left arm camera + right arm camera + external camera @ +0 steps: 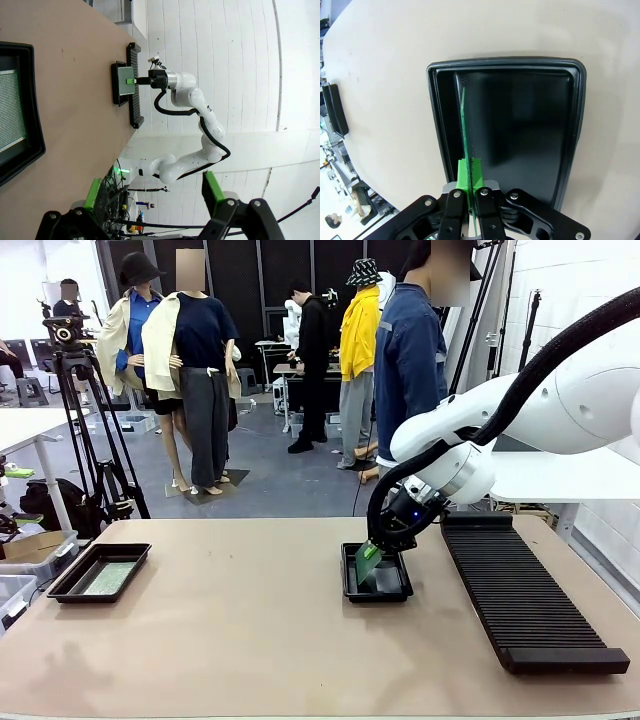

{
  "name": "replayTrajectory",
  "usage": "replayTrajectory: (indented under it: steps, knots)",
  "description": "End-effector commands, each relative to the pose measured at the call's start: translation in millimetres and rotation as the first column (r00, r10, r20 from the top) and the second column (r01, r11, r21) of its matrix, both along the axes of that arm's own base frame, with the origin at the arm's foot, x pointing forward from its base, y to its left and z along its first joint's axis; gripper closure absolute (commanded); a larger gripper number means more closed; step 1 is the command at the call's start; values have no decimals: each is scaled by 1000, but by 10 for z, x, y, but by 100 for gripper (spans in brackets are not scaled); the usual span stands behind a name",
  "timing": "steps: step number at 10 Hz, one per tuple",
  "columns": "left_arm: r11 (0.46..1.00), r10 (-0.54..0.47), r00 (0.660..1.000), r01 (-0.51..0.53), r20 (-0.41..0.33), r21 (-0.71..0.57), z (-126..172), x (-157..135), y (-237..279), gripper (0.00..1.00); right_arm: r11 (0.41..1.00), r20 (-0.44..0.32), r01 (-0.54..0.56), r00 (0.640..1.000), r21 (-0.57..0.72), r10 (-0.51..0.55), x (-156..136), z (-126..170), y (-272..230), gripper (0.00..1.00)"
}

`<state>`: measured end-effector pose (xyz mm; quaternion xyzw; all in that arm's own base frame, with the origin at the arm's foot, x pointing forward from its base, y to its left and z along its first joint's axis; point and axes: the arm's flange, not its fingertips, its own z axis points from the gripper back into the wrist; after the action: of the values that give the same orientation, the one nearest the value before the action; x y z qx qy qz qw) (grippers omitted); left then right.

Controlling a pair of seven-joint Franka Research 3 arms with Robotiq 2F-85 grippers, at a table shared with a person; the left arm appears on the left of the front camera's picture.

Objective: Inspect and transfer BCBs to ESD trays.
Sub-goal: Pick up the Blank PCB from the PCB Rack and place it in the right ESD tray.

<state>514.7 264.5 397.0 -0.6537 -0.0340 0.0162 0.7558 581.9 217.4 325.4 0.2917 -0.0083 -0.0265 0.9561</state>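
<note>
My right gripper (373,548) is shut on one green BCB (366,566), held tilted on edge and reaching down into the ESD tray (386,595) at the table's middle right. In the right wrist view this BCB (463,125) shows edge-on between the shut fingers of my right gripper (470,182), near one long wall of the tray (577,110). A second BCB (108,576) lies flat in the other tray (68,586) at the far left. In the left wrist view my left gripper (152,192) stands open high above that tray (36,100), with nothing between its green pads.
A long ribbed black rack (525,590) lies along the table's right side, close to the right tray. A mannequin in a blue jacket (408,360) stands behind the far edge. Bare tabletop (240,610) stretches between the two trays.
</note>
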Motion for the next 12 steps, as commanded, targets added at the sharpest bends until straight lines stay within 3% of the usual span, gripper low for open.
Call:
replayTrajectory:
  steps: [1, 3, 6, 7, 9, 12]
  knots:
    - [1000, -15, 1000, 15, 1, 13, 10, -28, 1, 0, 1000, 7, 16, 1000, -11, -16, -7, -2, 7, 94]
    - [1000, -15, 1000, 15, 1, 13, 10, -28, 1, 0, 998, 4, 47, 999, -44, -47, -6, 19, 15, 65]
    - [1000, -15, 1000, 15, 1, 13, 10, -28, 1, 0, 989, 3, 66, 998, -134, -66, -85, 231, 17, 6]
    - [1000, -15, 1000, 15, 1, 13, 10, -28, 1, 0, 984, 4, 76, 997, -159, -77, -115, 319, 2, 0]
    - [1000, -15, 1000, 15, 1, 13, 10, -28, 1, 0, 966, 20, 103, 995, -239, -101, -234, 525, -16, 0]
    - [1000, -15, 1000, 15, 1, 13, 10, -28, 1, 0, 951, 19, 113, 993, -287, -113, -239, 591, -30, 0]
